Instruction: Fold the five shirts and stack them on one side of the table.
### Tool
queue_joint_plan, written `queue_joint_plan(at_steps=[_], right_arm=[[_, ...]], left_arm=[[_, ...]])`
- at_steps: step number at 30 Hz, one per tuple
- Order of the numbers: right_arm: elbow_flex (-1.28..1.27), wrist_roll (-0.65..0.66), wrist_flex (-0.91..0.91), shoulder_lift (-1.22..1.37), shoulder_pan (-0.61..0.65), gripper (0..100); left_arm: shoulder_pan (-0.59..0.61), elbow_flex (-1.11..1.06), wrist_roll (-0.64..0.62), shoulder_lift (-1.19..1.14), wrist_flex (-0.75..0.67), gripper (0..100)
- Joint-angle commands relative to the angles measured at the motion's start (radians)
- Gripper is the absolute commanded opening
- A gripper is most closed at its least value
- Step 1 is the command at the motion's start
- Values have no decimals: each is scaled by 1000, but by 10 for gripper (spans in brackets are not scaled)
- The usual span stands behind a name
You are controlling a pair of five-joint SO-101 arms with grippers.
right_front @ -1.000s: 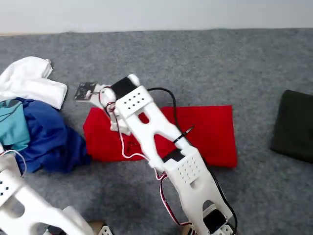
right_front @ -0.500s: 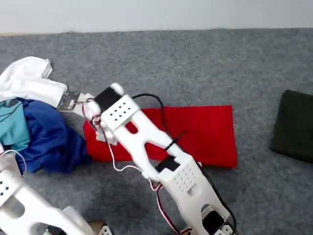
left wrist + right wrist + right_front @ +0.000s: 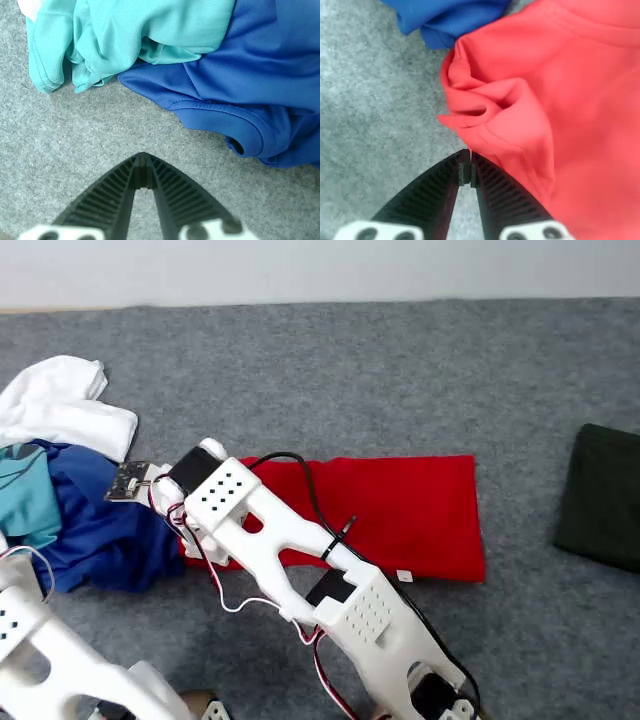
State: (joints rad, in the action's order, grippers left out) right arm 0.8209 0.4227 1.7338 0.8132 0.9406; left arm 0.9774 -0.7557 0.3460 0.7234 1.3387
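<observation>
Left end effector (image 3: 144,159), jaws pressed together, sits over bare grey tabletop (image 3: 55,135) just short of the teal shirt (image 3: 145,30) and blue shirt (image 3: 250,85), heaped at 9 o'clock. Right end effector (image 3: 465,162), jaws likewise pressed together, has its tips at the bunched corner of the red shirt (image 3: 560,100), spread mid-tabletop. White shirt (image 3: 60,405) at 10 o'clock, dark folded shirt (image 3: 600,495) at 3 o'clock.

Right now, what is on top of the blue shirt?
A crumpled teal shirt lies over one side of the blue shirt; the blue fabric beneath it is hidden.
</observation>
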Motion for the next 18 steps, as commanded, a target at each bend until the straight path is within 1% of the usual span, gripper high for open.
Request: queue_joint_plan(at_steps=[1, 4, 8, 13, 18], right_arm=[[12, -6, -47, 25, -15, 10], [12, -5, -110, 51, -48, 10], [12, 49, -148, 59, -81, 10], [12, 68, -213, 53, -137, 10], [49, 115, -236, 61, -171, 10]], left_arm=[[2, 8, 9, 20, 5, 4], [2, 4, 9, 20, 3, 4], [2, -33, 35, 25, 0, 4], [5, -45, 43, 25, 0, 4], [2, -42, 43, 26, -15, 4]])
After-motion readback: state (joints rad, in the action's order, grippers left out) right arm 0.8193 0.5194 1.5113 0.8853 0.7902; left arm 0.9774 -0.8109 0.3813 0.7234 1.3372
